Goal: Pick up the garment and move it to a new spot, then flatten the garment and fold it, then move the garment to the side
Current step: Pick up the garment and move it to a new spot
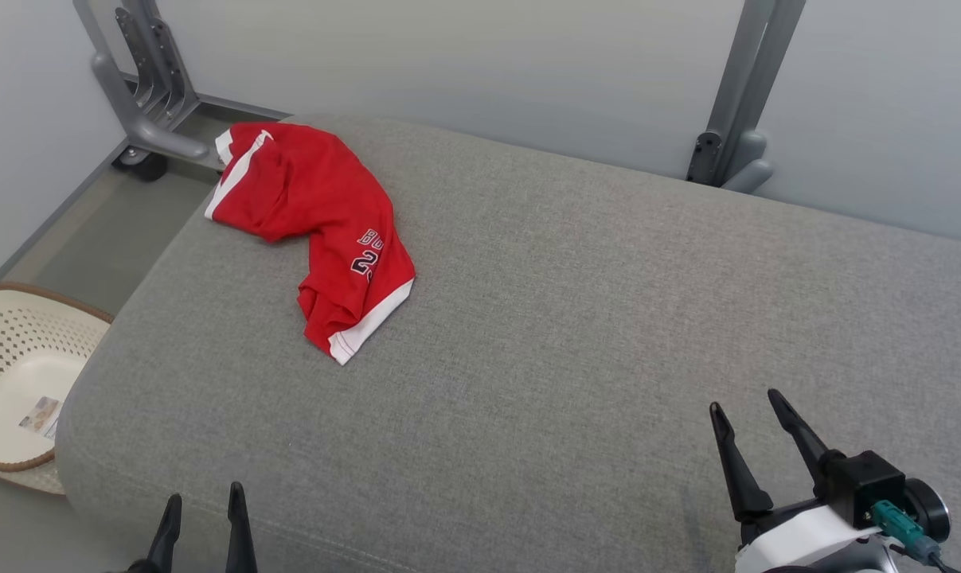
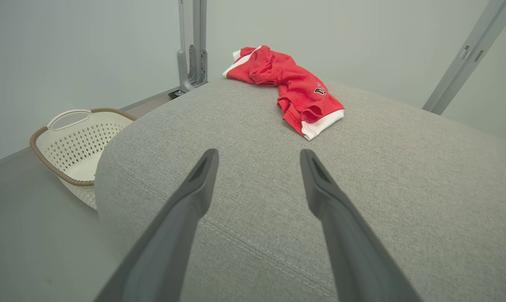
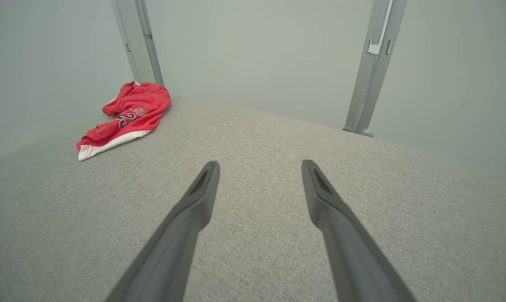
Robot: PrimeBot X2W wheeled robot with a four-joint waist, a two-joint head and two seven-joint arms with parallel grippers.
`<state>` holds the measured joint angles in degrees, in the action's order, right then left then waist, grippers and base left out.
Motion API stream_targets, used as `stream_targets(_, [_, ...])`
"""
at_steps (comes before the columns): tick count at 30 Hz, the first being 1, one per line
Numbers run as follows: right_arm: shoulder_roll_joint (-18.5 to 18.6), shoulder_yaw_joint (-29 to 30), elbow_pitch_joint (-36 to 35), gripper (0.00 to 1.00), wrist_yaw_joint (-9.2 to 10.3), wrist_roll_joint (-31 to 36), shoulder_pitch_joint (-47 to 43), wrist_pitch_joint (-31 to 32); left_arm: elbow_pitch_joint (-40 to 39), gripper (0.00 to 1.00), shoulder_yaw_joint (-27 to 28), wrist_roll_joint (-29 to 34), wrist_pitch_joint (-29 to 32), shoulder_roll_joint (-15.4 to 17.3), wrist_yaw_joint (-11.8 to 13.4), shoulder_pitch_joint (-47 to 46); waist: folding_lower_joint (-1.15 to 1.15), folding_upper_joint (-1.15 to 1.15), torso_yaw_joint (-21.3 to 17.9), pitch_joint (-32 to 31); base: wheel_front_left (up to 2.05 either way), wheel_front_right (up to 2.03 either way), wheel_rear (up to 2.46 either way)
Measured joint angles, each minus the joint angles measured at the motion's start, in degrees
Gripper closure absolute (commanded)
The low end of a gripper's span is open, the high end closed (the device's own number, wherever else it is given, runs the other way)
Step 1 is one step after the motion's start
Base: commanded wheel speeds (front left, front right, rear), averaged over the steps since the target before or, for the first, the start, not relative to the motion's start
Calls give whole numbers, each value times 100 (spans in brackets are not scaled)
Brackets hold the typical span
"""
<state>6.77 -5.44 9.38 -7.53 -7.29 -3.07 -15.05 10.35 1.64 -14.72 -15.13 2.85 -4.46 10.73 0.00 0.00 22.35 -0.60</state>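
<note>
A crumpled red garment (image 1: 313,223) with white trim and dark lettering lies bunched at the far left corner of the grey cushioned surface (image 1: 576,334). It also lies ahead in the left wrist view (image 2: 288,88) and off to the upper left in the right wrist view (image 3: 127,115). My left gripper (image 1: 203,500) is open at the near left edge, well short of the garment, with nothing between its fingers (image 2: 198,184). My right gripper (image 1: 744,406) is open at the near right, far from the garment, fingers (image 3: 204,188) empty.
A cream perforated laundry basket (image 1: 18,382) with a brown rim stands on the floor to the left of the cushion, also in the left wrist view (image 2: 74,142). Grey metal frame posts (image 1: 735,95) and a wheeled leg (image 1: 142,119) stand against the back wall.
</note>
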Motion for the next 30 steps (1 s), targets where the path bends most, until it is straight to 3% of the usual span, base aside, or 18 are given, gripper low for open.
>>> stream_targets(9, [498, 156, -398, 0, 0, 9, 517, -1, 623, 0, -624, -398, -1, 3, -186, -1671, 0, 0, 129, 615, 0, 0, 0])
stream_targets(13, [789, 270, -543, 0, 0, 19, 751, 0, 1505, 0, -920, -814, 76, 2, -241, -2872, 0, 0, 130, 1089, 0, 0, 0])
stream_targets(17, [1021, 324, -614, 0, 0, 26, 908, 0, 2526, 0, -1224, -940, 599, -3, -264, -3953, 0, 0, 54, 1651, 0, 0, 0])
stream_targets(22, [1050, 260, -706, 0, 0, 10, 985, 0, 3433, 0, -1245, -1126, 700, 2, -274, -4697, 1, 0, -92, 2170, 0, 0, 0])
stream_targets(29, [950, 197, -845, 0, 0, -14, 1101, 0, 4831, 0, -940, -1270, 586, 259, 3, -5378, 1, 0, -555, 2663, 0, 0, 0])
stream_targets(30, [928, 208, -853, 0, 0, -16, 1102, 0, 4949, 14, -894, -1339, 542, 271, 9, -5460, 1, 0, -630, 2693, 0, 0, 0])
